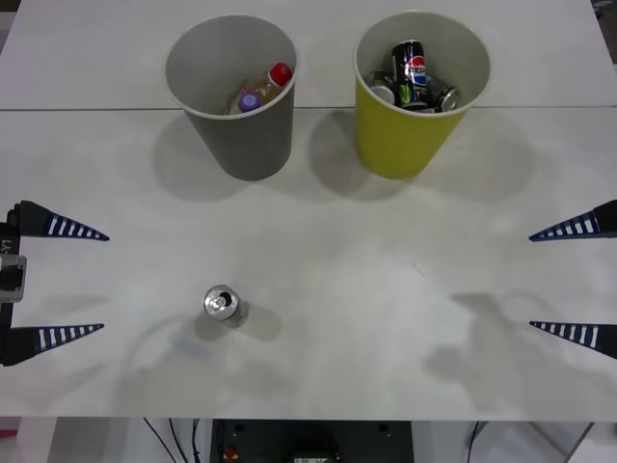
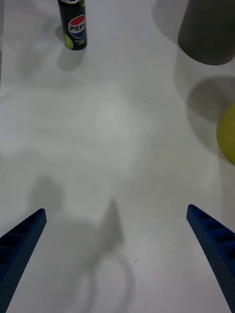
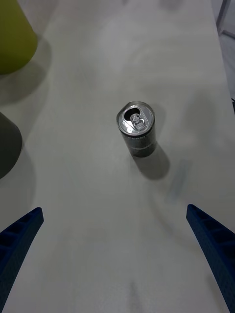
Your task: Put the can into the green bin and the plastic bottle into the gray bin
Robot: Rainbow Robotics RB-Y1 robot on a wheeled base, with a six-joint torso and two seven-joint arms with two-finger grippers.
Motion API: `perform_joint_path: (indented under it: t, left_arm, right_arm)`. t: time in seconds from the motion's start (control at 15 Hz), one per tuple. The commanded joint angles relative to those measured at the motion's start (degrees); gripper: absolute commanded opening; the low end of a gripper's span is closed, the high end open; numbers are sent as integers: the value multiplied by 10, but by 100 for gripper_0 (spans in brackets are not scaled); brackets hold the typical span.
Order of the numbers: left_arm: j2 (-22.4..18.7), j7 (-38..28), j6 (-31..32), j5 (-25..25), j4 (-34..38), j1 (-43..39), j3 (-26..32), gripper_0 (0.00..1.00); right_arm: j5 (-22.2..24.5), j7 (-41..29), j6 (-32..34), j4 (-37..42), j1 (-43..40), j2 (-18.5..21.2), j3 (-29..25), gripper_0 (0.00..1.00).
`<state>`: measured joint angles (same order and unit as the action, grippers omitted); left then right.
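Silver-gray and upright, the can is standing on the white worktop toward its near left part, its pull-tab top facing up (the opening is showing dark), touching neither gripper. The left gripper is hovering at the worktop's left edge with jaws spread wide, holding nothing; the right gripper is hovering at the right edge, likewise wide and empty. Toward the far edge, the gray bin is sitting left of centre with bottles lying inside, and the green bin is sitting just beside it to the right, holding several cans.
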<state>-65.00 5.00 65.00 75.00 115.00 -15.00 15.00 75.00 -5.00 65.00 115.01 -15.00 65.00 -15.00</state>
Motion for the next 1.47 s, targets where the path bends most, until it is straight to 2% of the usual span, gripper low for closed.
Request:
perform_joint_path:
  t: [0.07, 0.2, 0.53, 0.87, 1.2, 1.47]
  left_arm:
    - [0, 0, 0, 0, 0, 0, 0, 100]
    - [15, -3, 4, 1, -8, -5, -22, 100]
    - [50, -9, 5, 1, -20, -3, -25, 100]
    - [84, 8, 5, -61, -111, 32, -89, 100]
    - [86, 106, 0, -123, -201, 74, -154, 100]
    - [87, 205, 0, -223, -298, 117, -237, 100]
  right_arm:
    - [0, 0, 0, 0, 0, 0, 0, 100]
    - [0, 0, 0, 0, 0, 0, 0, 100]
    - [0, 0, 0, 0, 0, 0, 0, 100]
    - [0, 0, 0, 0, 0, 0, 0, 100]
    - [0, 0, 0, 0, 0, 0, 0, 100]
    - [0, 0, 0, 0, 0, 0, 0, 100]
